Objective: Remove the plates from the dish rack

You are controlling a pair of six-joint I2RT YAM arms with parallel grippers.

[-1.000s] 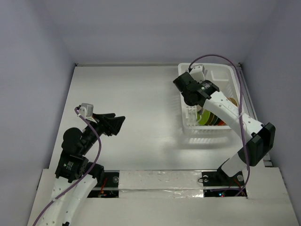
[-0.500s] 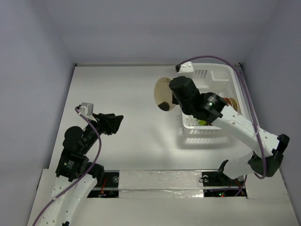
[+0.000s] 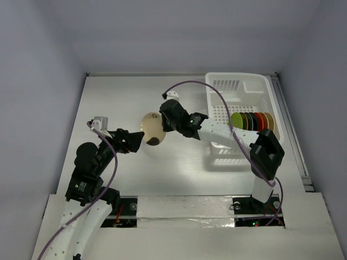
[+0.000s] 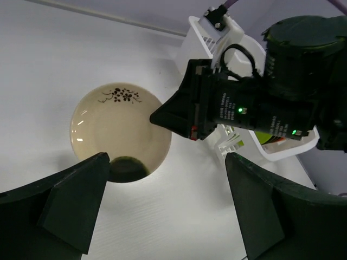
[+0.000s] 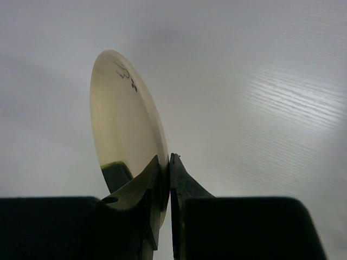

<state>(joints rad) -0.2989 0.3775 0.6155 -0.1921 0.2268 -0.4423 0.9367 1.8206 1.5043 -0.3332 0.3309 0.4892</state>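
Left claw (image 3: 138, 141): nearest of all, over the left middle of the table (image 3: 124, 97); jaws spread wide, gripping nothing; in the left wrist view (image 4: 166, 158) both fingers frame the cream plate from below.
Cream plate (image 3: 150, 125): just beyond the left claw and close to it, out of the rack, over the white surface; held on edge and tilted, hollow face turned toward the left claw; small dark flower print near the upper rim, dark patch (image 4: 126, 168) at the lower rim; cannot tell whether the lower rim touches the table.
Right claw (image 3: 161, 120): reached leftward from the rack, jaws pinched narrow on the cream plate's rim (image 5: 165, 162), one finger on each face.
Cable (image 3: 190, 84): purple, arching from the right wrist over the rack's left wall.
Dish rack (image 3: 238, 86): white lattice basket at the right of the table, its right side near the table edge.
Row of plates (image 3: 252, 120): inside the rack, standing on edge and packed together across its middle right; green at the left end, then dark, then orange-red toward the right wall.
Open room: bare white surface left of the rack, from the claws to the far edge.
Walls (image 3: 162, 32): pale, closing the table on left, far and right sides.
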